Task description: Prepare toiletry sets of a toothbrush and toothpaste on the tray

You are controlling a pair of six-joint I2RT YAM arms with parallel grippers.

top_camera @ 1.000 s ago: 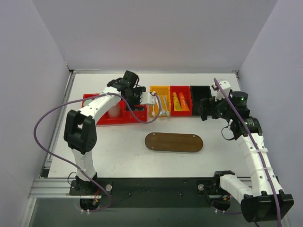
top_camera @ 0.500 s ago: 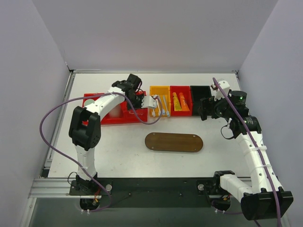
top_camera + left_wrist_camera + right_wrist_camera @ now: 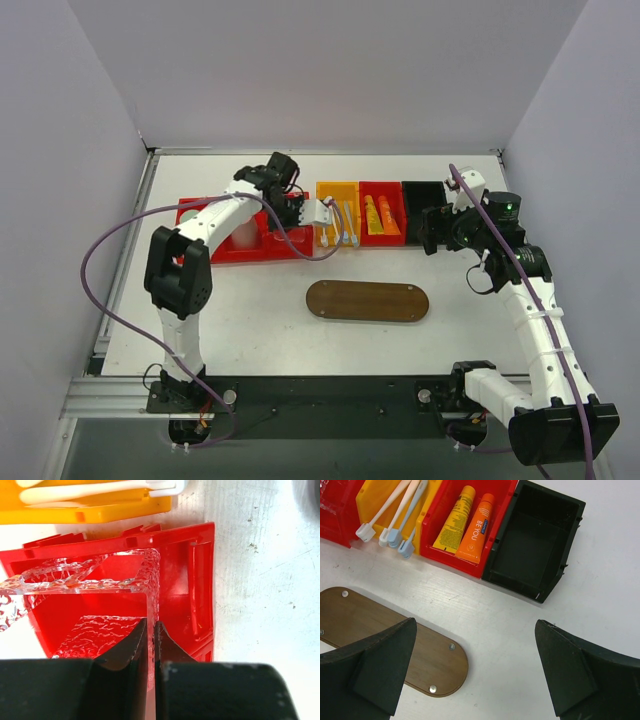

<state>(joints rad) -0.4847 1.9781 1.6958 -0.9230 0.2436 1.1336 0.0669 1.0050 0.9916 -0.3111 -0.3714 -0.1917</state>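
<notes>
Orange toothpaste tube (image 3: 477, 527): "BE YOU" is read along its length in the right wrist view. Fine print is seen on the yellow toothpaste tube (image 3: 454, 522) touching it, but it cannot be read. Both tubes are laid side by side in the small red bin (image 3: 455, 564), caps pointed away from the tray.

The toothbrushes (image 3: 395, 507), white with pale blue ends, are laid in the yellow bin (image 3: 370, 500) just beside the small red bin. Their heads are hung over the bin's near rim. On the other side of the small red bin, the black bin (image 3: 535, 540) is set touching it.

The tray (image 3: 385, 625), a dark brown wooden oval, is laid flat on the white surface (image 3: 520, 630), near the row of bins but apart from it. Small metal studs are noted near its rounded end.

Left pincer (image 3: 151, 625): the jaws are drawn nearly together, and a thin wall of a clear textured plastic container (image 3: 100, 577) is pinched between them. The container is held over the wide red bin (image 3: 200, 580), next to the yellow bin.

Right pincer (image 3: 476, 625): the jaws are spread wide with nothing between them. It is held above the surface, with the tray's end and the bins in its view.
</notes>
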